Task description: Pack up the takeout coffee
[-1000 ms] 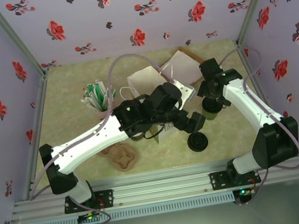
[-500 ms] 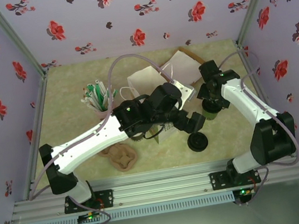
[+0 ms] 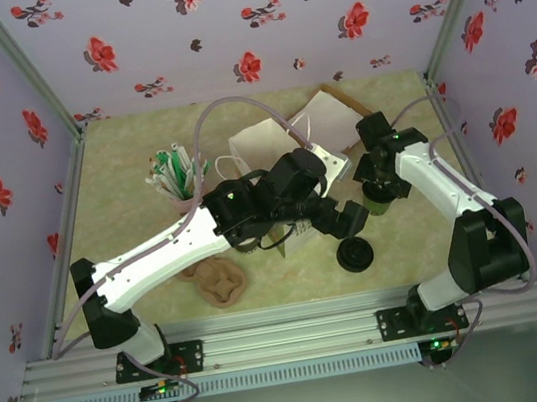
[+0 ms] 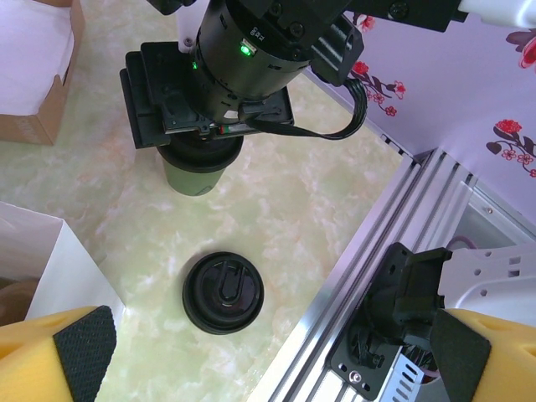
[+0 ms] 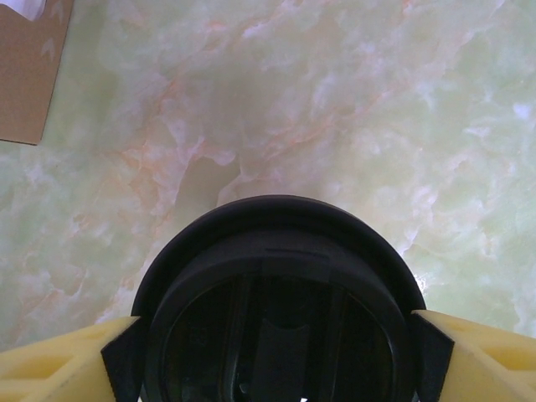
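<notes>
Bottom of R wrist cam: I see R gripper [image 5: 276, 358] flanking coffee cup [image 5: 276, 251], can't tell if clamped; L gripper [image 4: 268, 356] spread wide.

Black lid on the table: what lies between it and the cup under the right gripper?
Nothing. In the left wrist view the stretch between the black lid and the coffee cup under the right gripper is bare table.

lid [image 4: 223, 293] on table [image 4: 285, 209], cup [image 4: 197, 174] behind it, apart
</notes>
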Robot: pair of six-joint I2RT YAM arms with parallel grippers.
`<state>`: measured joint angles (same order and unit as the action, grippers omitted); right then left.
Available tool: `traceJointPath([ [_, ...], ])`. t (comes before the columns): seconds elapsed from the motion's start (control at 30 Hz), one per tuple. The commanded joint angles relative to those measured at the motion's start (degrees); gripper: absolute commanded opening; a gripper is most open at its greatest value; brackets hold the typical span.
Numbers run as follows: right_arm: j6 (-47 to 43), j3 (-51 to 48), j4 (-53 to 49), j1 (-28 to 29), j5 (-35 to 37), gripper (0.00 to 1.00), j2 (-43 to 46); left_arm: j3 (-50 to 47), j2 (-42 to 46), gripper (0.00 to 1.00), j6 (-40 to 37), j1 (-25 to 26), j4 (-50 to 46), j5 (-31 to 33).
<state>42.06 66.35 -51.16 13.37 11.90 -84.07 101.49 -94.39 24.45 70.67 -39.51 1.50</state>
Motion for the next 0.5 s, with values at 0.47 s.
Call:
traceJointPath([
  [0.47, -18.3, -2.73, -0.05, -0.32, -10.23, 0.78, 2.0, 1.17, 0.34, 0.99, -0.1, 0.32, -0.22, 1.03],
])
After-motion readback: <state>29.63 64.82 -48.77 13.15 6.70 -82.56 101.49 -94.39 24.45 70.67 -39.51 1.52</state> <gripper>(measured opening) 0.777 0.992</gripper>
